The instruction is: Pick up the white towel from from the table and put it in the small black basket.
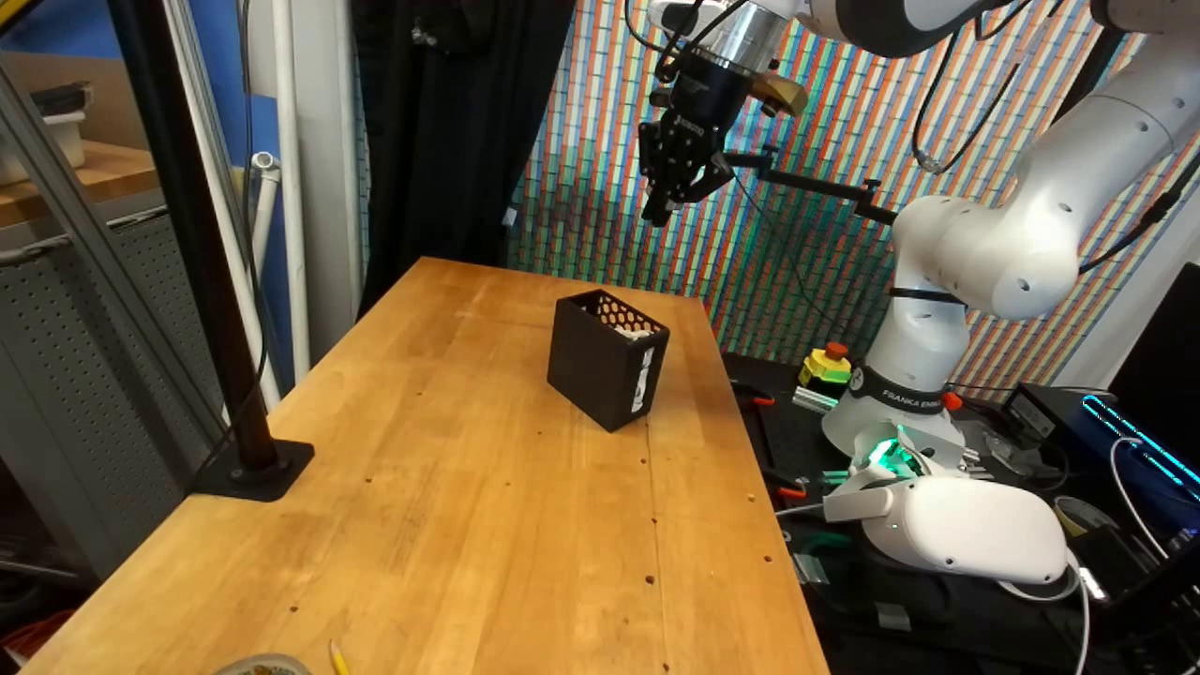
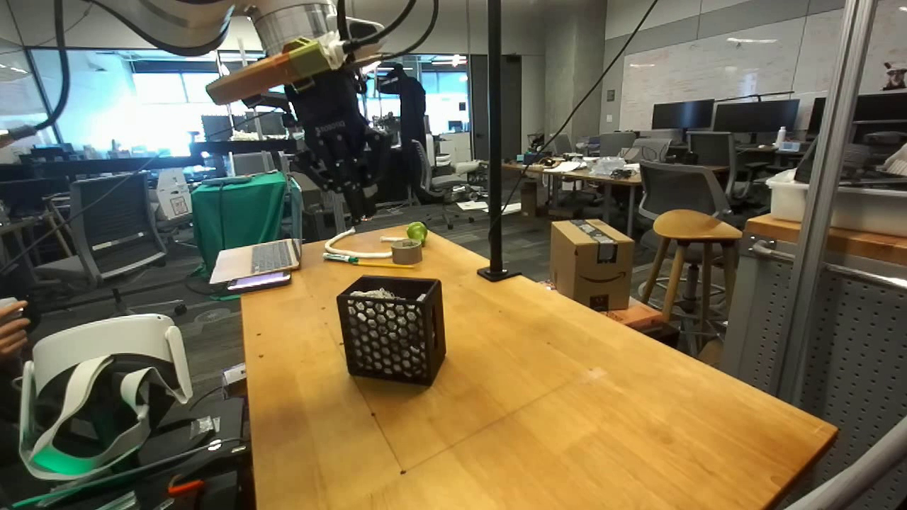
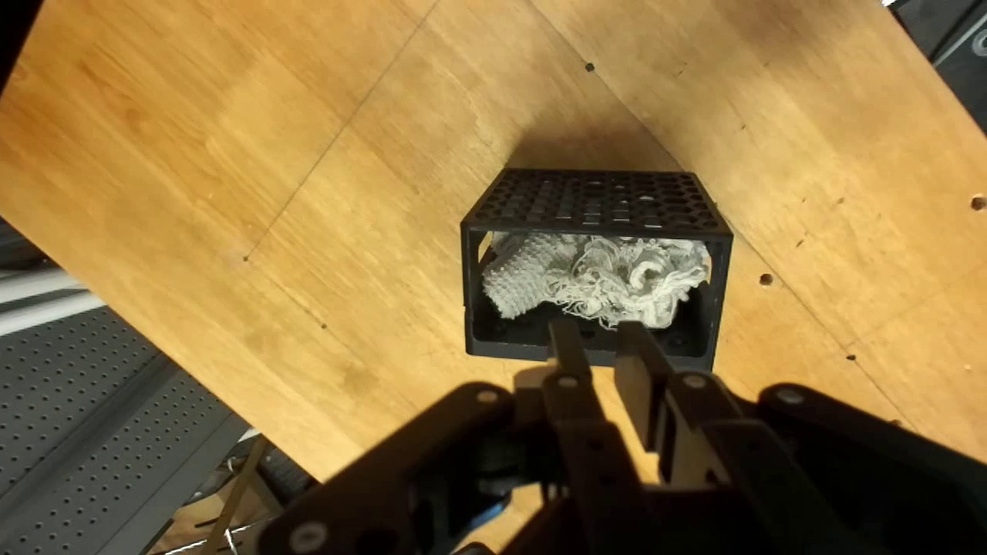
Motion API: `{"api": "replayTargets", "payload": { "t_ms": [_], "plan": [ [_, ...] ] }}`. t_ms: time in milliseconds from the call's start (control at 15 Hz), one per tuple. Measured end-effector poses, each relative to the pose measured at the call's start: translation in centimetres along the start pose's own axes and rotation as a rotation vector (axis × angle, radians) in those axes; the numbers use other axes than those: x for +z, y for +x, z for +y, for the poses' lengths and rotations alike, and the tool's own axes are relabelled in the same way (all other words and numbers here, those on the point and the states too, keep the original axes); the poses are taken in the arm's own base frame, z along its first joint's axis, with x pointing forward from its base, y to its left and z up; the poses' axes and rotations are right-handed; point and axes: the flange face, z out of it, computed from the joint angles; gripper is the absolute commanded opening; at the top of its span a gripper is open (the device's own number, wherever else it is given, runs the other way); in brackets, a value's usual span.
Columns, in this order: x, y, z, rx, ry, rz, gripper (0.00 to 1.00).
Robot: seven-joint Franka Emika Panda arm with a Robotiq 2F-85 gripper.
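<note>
The white towel point(image 3: 617, 281) lies crumpled inside the small black basket point(image 3: 594, 202), as the wrist view shows. A bit of the towel also shows through the basket's open top in both exterior views point(image 1: 634, 333) point(image 2: 373, 293). The basket stands upright on the wooden table in both exterior views point(image 1: 595, 370) point(image 2: 437, 333). My gripper point(image 3: 599, 331) is partly open, with a gap between its fingers and nothing held. In both exterior views, the gripper point(image 1: 659, 211) point(image 2: 361, 210) hangs well above the table, apart from the basket and the towel.
A black pole point(image 2: 496, 142) stands at the table's edge. A tape roll point(image 2: 407, 251), a green object point(image 2: 417, 231), a white cord point(image 2: 347, 251), a yellow pencil point(image 2: 382, 265) and a laptop point(image 2: 262, 258) lie at one end of the table point(image 1: 469, 469).
</note>
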Motion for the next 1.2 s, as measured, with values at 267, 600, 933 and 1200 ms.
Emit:
{"api": "replayTargets", "payload": {
  "t_ms": [267,600,933,1200],
  "plan": [
    [-0.16,-0.44,-0.48,0.014,-0.002,0.001,0.45],
    [-0.14,-0.51,-0.53,0.016,-0.001,0.000,0.44],
    [-0.11,-0.52,-0.55,0.016,-0.001,-0.001,0.44],
    [-0.09,-0.53,-0.56,0.016,-0.001,-0.001,0.44]
  ]
}}
